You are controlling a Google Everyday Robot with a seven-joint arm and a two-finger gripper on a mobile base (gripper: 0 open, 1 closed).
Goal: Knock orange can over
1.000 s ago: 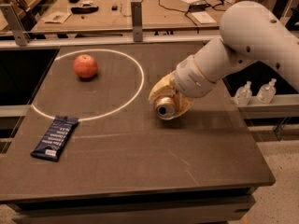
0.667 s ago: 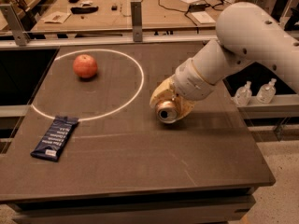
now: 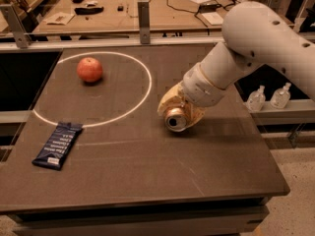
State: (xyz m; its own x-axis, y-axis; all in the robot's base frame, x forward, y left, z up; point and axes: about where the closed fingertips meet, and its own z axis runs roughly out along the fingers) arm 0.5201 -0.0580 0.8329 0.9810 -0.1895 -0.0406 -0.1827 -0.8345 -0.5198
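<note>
The orange can is tipped toward the camera right of the table's middle, just outside the white circle. Its silver top faces the camera and its golden body runs back under the arm. My gripper is at the end of the white arm, directly over and against the can, and hides most of the can's body. I cannot tell whether the can rests on the table or is held.
A reddish apple sits inside the painted white circle at the back left. A dark blue snack bar lies at the front left. Two clear bottles stand on a ledge right of the table.
The can's top has dropped slightly lower and toward the camera, and the gripper and arm have shifted a little with it. The apple and snack bar have not moved.
</note>
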